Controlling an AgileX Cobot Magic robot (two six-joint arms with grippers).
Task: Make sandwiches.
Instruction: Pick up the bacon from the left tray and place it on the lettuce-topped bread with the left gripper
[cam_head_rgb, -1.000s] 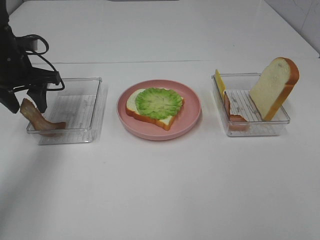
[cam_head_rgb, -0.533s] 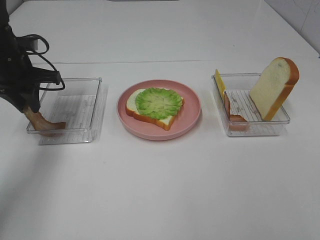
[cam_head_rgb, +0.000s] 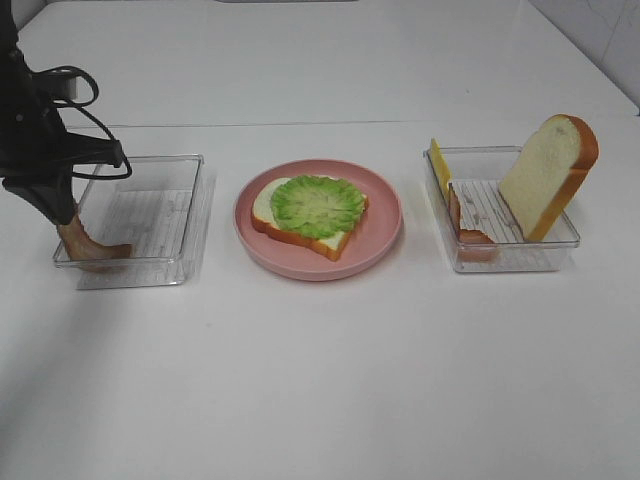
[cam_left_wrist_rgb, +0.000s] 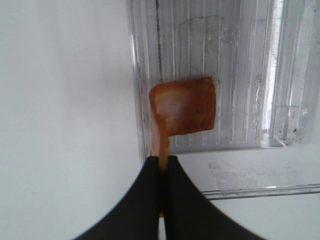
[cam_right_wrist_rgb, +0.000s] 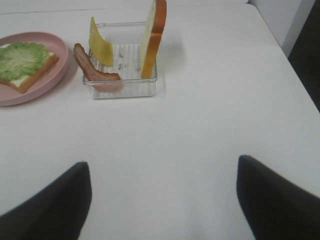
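Closing in since a second ago, the left gripper (cam_head_rgb: 64, 212) is now pinching one end of a bacon strip (cam_left_wrist_rgb: 185, 112) in its jaws, at a corner of the left tray (cam_head_rgb: 150, 212) on the white worktop (cam_head_rgb: 320, 380). The right tray (cam_head_rgb: 510, 262) is holding an upright bread slice (cam_head_rgb: 545, 175), a cheese slice (cam_head_rgb: 439, 165) and a second bacon strip (cam_head_rgb: 465, 230). The pink plate (cam_head_rgb: 300, 264) between the trays is carrying a flat bread slice (cam_head_rgb: 300, 238) topped with a lettuce leaf (cam_head_rgb: 318, 205). The right gripper (cam_right_wrist_rgb: 162, 200) jaws are gaping wide.

On my bench (cam_head_rgb: 320, 380) the plate (cam_head_rgb: 380, 240) sits in the middle, with a bread slice (cam_head_rgb: 300, 238) on it and a lettuce leaf (cam_head_rgb: 318, 205) on top. To its left is the left tray (cam_head_rgb: 160, 215), where my left claw (cam_head_rgb: 62, 205) pinches a bacon strip (cam_head_rgb: 90, 248) at the outer wall. To the right, the right tray (cam_head_rgb: 520, 255) holds a cheese slice (cam_head_rgb: 439, 165), a second bacon strip (cam_head_rgb: 468, 232) and a second bread slice (cam_head_rgb: 545, 175) standing on edge.
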